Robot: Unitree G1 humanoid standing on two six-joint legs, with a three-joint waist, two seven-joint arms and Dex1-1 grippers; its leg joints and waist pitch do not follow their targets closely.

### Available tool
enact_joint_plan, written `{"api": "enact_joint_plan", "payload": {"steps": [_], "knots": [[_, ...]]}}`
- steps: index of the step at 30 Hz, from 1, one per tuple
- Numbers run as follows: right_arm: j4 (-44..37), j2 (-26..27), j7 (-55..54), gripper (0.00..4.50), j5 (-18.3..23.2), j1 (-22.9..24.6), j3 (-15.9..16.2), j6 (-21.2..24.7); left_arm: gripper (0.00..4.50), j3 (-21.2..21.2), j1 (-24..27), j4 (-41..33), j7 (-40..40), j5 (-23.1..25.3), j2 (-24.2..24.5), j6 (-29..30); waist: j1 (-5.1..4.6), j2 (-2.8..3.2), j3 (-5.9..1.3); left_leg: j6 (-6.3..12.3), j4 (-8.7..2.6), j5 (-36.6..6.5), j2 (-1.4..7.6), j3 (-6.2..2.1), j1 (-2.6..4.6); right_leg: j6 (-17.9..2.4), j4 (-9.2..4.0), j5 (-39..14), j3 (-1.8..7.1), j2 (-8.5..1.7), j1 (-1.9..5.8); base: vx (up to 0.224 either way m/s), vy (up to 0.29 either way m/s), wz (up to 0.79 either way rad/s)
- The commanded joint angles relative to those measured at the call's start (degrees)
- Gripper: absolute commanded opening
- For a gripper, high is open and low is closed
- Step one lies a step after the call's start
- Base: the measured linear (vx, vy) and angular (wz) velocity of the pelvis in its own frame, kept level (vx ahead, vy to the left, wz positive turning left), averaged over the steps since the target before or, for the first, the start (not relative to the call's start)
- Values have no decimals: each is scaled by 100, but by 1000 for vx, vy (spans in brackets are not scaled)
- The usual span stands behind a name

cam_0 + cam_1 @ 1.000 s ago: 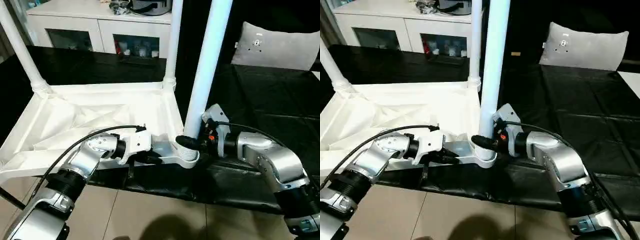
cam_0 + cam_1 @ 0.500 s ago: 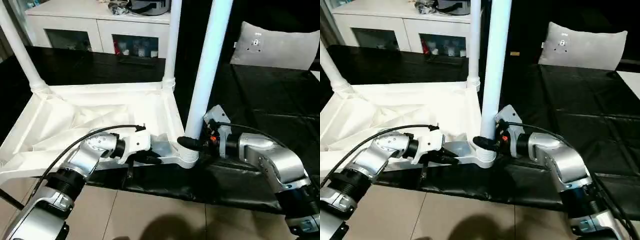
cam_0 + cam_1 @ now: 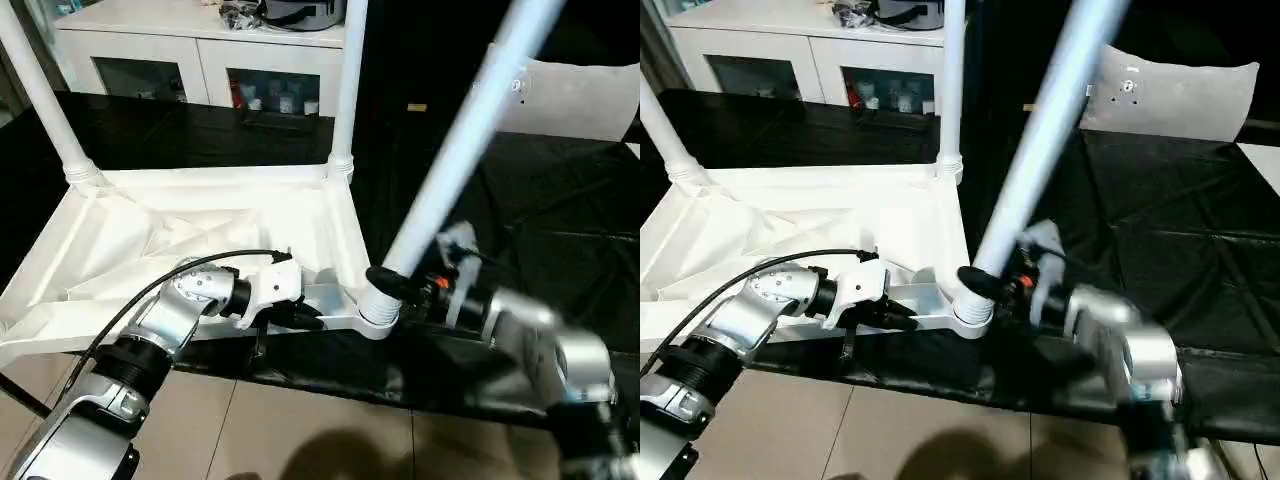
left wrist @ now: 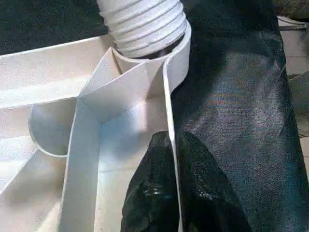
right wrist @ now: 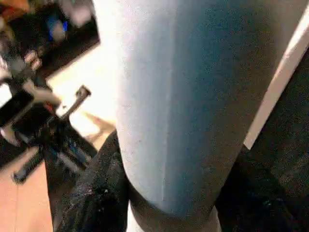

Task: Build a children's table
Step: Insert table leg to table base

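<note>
The left gripper (image 4: 173, 193) clamps the tabletop's (image 3: 180, 225) thin smooth rim, while the right gripper (image 3: 392, 287) grasps the tilted, ribbed-ended tubular leg (image 3: 455, 150) at its corner socket (image 3: 375, 318).

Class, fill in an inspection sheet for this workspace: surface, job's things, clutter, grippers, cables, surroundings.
Surface: black sheet over the work area; tiled floor in front.
Job's things: table top lies underside up; two legs stand upright in the far sockets; near-right leg leans right, its threaded end in the corner socket.
Clutter: nothing seen.
Grippers: left gripper pinches the top's rim; right gripper clasps the leaning leg's base.
Cables: black cable along the left forearm.
Surroundings: white cabinet; grey cushion.
</note>
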Motion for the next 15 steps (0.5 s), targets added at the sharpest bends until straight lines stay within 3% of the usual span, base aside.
{"api": "enact_joint_plan", "payload": {"steps": [1,5,7,8,9,13,15], "knots": [[183,-13,-135,189,-174,250,148,24,0,-61,-24,-5,-51,83,-8,10,-7,24,-292,93,-446,-1507,328,-151,49,-346,-578,-2947,302,-523,238,0,0,0],[-70,-29,-162,189,-365,568,307,-354,0,-58,-23,4,-1,90,-45,29,-14,33,-268,83,-447,-1704,304,-161,85,-186,-645,-3304,281,-528,229,0,0,0],[-94,-115,-192,189,-677,645,501,-548,0,-80,-31,15,-12,115,-52,14,-37,45,-252,82,-455,-1863,303,-171,103,-150,-660,-3402,253,-511,221,0,0,0],[-100,-213,-184,189,-880,643,658,-645,0,-94,-42,24,-23,130,-51,1,-50,106,-241,48,-451,-1987,290,-182,127,-109,-675,-3533,232,-514,215,0,0,0],[-102,-279,-175,189,-1004,637,758,-707,0,-102,-49,30,-31,139,-49,-6,-68,82,-233,39,-452,-2040,287,-177,139,-69,-706,-3594,223,-498,214,0,0,0],[-129,-681,89,189,-1462,553,1327,-749,0,-156,-89,71,-111,201,4,-58,-83,77,-247,102,-467,-2011,287,-187,141,-39,-715,-3517,211,-498,244,0,0,0],[-120,-712,138,189,-1479,538,1373,-748,0,-160,-98,77,-124,205,10,-66,-105,92,-241,102,-469,-2083,296,-186,159,-69,-710,-3508,230,-503,230,0,0,0]]}}
